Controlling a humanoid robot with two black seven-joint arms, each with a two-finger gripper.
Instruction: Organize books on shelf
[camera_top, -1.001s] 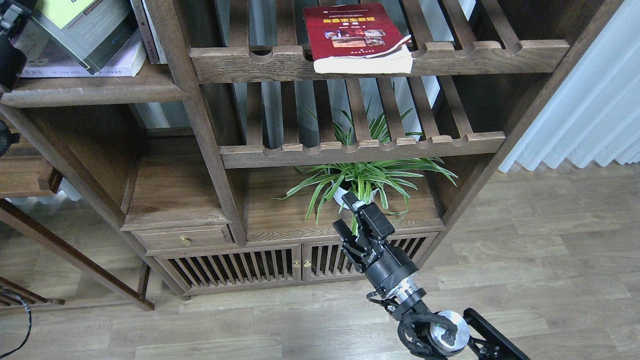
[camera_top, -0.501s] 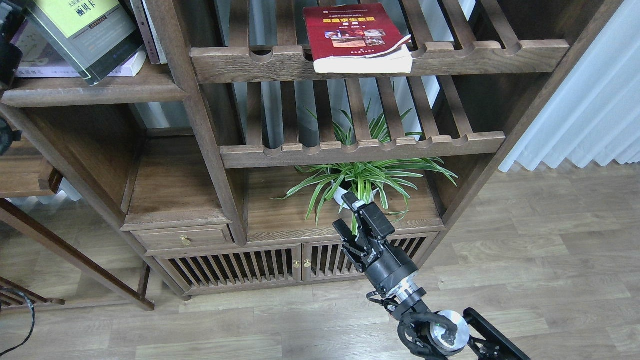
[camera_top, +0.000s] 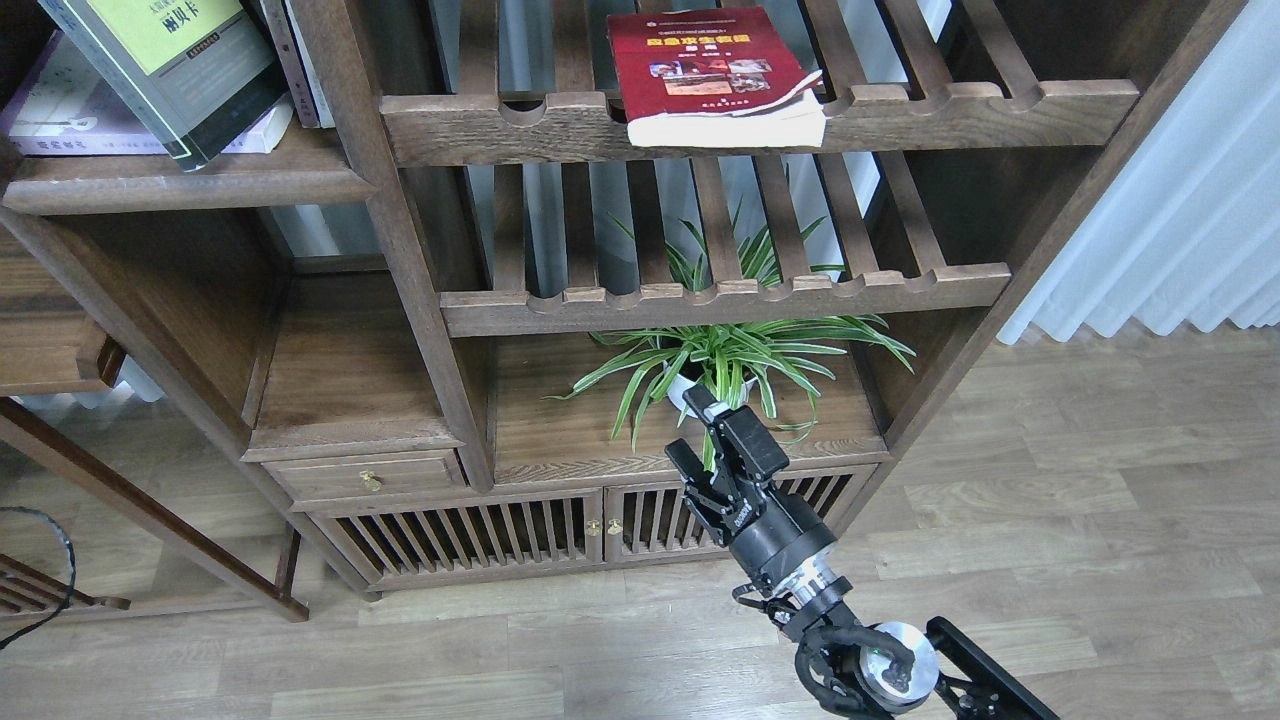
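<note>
The yellow-green book with a dark grey border (camera_top: 170, 60) stands tilted at the top left. It leans over the pale lilac-white paperback (camera_top: 70, 115), which lies flat on the plank shelf (camera_top: 190, 180). The thick dark red book (camera_top: 712, 70) lies flat on the upper slatted rack, its page edge overhanging the front rail. My right gripper (camera_top: 690, 428) is open and empty, low in front of the cabinet top, far below the books. My left gripper is out of view.
A potted spider plant (camera_top: 725, 360) stands on the cabinet top just behind my right gripper. A second slatted rack (camera_top: 720, 295) is above it. A thin upright book (camera_top: 295, 60) stands against the shelf post. A white curtain (camera_top: 1180, 200) hangs at the right.
My left arm has drawn back out of view at the left edge. The yellow-green book still leans at about the same angle as before. The right arm has not moved.
</note>
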